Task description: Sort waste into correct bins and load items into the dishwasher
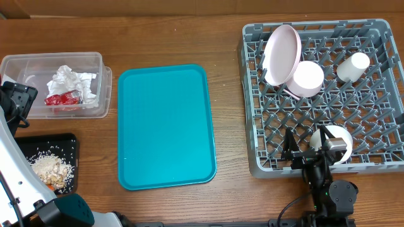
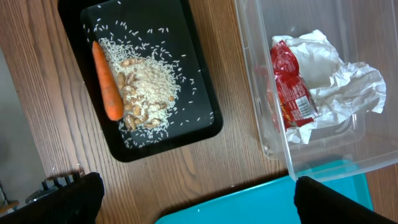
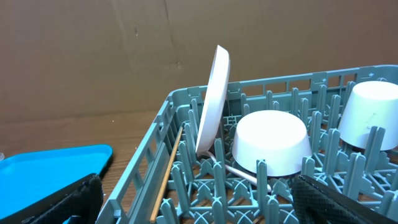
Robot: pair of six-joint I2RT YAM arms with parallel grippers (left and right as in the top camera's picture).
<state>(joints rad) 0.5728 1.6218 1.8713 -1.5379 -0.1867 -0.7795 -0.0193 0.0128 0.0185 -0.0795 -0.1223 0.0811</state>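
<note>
Both pincers are spread wide and carrying nothing: the left pincer (image 2: 199, 204) hangs over the left of the counter (image 1: 189, 38), and the right pincer (image 3: 205, 202) sits at the near edge of the grey rack (image 1: 379, 126). Napkins (image 1: 72, 85) and red wrapper (image 1: 63, 98) lie in the clear tub (image 1: 38, 60). Rice (image 2: 149, 81) and carrot (image 2: 107, 81) are on the black tray (image 1: 69, 142), and the teal tray (image 1: 165, 126) is bare. In the rack the plate (image 1: 282, 53) stands on edge far left, a bowl (image 1: 307, 78) touching it, the cup (image 1: 353, 66) to the right, a second bowl (image 1: 334, 144) near right, and the wooden stick (image 3: 166, 174) slanting along the left wall. By my reading the sorting looks done, so the job is a clean exit. The right arm should rise straight up before swinging away, so it misses the pegs and that near bowl, and it should keep well off the tilted plate. The left arm should lift clear of the tub wall.
</note>
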